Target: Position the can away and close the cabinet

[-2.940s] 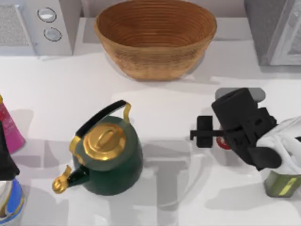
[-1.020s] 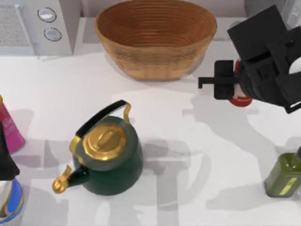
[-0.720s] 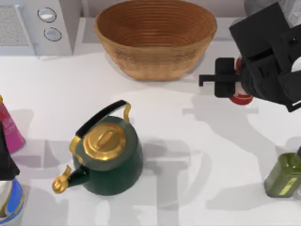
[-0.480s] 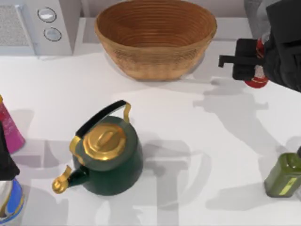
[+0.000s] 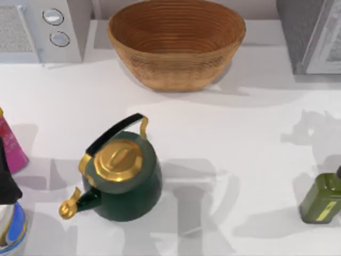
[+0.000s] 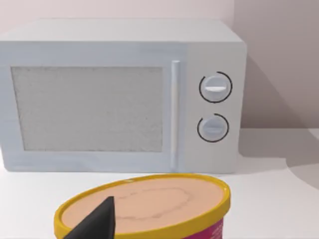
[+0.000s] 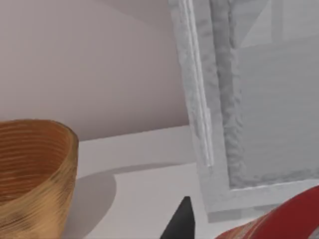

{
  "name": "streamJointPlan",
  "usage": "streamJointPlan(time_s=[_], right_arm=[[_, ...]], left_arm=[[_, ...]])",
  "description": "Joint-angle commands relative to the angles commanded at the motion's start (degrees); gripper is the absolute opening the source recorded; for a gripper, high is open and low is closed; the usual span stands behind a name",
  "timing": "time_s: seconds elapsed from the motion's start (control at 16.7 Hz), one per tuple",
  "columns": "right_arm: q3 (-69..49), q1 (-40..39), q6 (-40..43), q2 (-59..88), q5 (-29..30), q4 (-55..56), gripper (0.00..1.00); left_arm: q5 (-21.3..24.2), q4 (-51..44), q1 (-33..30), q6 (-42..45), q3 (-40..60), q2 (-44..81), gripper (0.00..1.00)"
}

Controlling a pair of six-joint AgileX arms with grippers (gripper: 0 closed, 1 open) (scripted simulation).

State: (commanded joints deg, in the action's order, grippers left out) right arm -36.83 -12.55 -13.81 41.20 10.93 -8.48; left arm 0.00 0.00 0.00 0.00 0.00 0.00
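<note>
The can [image 7: 279, 224] is a red curved body with a pale label, close to the camera in the right wrist view, with one black fingertip [image 7: 181, 222] of my right gripper beside it. The gripper holds it just in front of the grey cabinet [image 7: 264, 99], whose white-framed door [image 7: 199, 84] stands open. In the top view the cabinet [image 5: 306, 37] stands at the back right corner. My left arm [image 5: 5, 178] is parked at the left edge.
A green kettle [image 5: 125, 178] with a gold lid stands front centre, and a woven basket [image 5: 176, 40] sits at the back. There is a microwave [image 5: 42, 29] at the back left, an olive-green bottle [image 5: 319, 200] front right, and a pink tub [image 6: 149, 209] under my left wrist.
My right gripper lifted the can off the table, carried it back and to the right toward the cabinet, and has left the top view. The left arm has not moved.
</note>
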Motion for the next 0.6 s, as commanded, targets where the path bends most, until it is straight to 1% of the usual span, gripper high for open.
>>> streamJointPlan(time_s=[0.3, 0.48, 0.6], right_arm=[[22.0, 8.9, 8.9, -26.8, -7.2, 6.1, 0.00], [31.6, 11.3, 12.1, -36.5, -9.7, 7.9, 0.00], [35.4, 12.2, 13.3, -40.0, -10.6, 8.4, 0.00]], left_arm=[[0.0, 0.0, 0.0, 0.0, 0.0, 0.0, 1.00], [0.0, 0.0, 0.0, 0.0, 0.0, 0.0, 1.00], [0.0, 0.0, 0.0, 0.0, 0.0, 0.0, 1.00]])
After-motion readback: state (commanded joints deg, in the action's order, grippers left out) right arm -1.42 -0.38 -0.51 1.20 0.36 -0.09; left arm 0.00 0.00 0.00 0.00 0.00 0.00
